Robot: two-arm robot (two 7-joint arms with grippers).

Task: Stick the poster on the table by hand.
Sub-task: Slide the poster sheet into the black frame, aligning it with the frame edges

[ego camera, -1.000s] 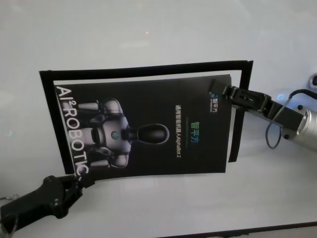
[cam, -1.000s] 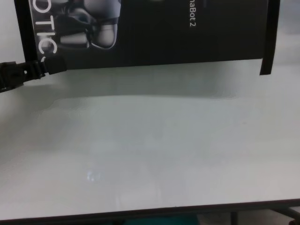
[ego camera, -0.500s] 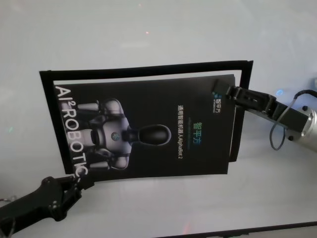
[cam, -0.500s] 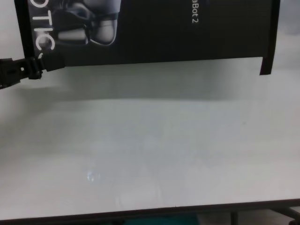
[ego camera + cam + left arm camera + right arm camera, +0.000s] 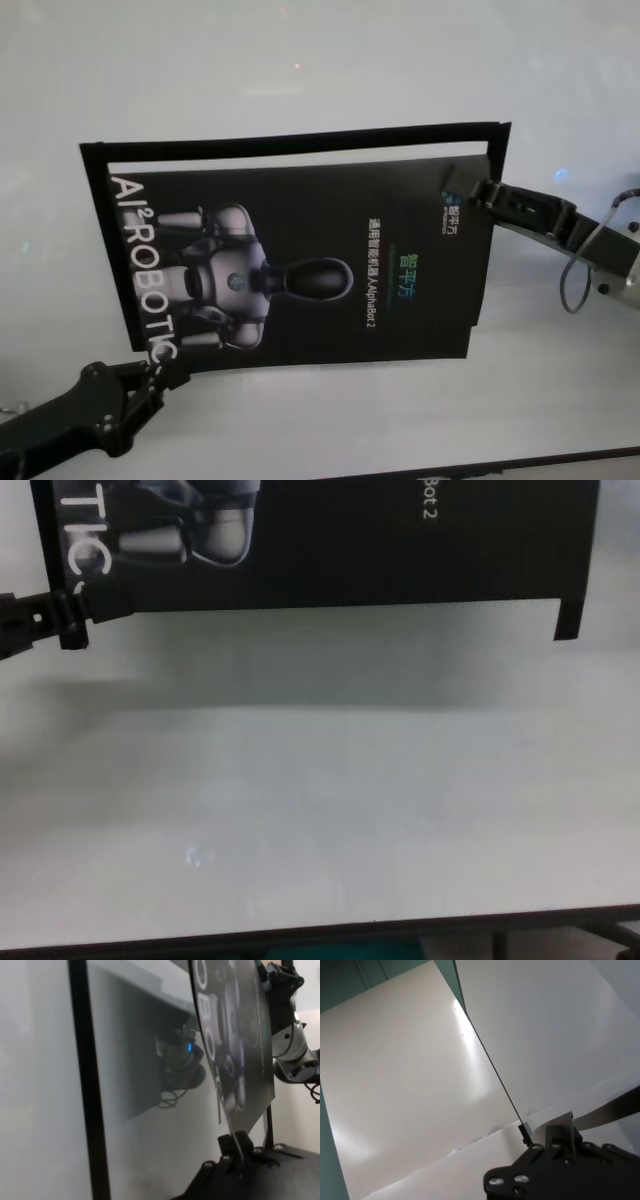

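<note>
The poster [image 5: 300, 260] is a glossy black sheet with a silver robot image and white lettering, held just above the table [image 5: 300, 60]; its shadow falls on the tabletop in the chest view. My left gripper [image 5: 165, 375] is shut on its near left corner, also seen from the chest [image 5: 75, 615] and at the left wrist [image 5: 237, 1152]. At the far right corner my right gripper [image 5: 472, 190] is shut on the sheet's edge, which the right wrist view [image 5: 525, 1135] shows pinched. The poster's lower part [image 5: 330, 540] fills the top of the chest view.
Narrow black tape strips lie on the table around the poster: one along the far side [image 5: 300, 140], one at the left [image 5: 95, 200], one at the right [image 5: 500, 150] whose near end [image 5: 570, 620] shows from the chest. The table's dark front edge [image 5: 300, 942] is close.
My right gripper has moved to the right, carrying the poster's right edge over the right tape strip. My left gripper has shifted slightly toward me with its corner.
</note>
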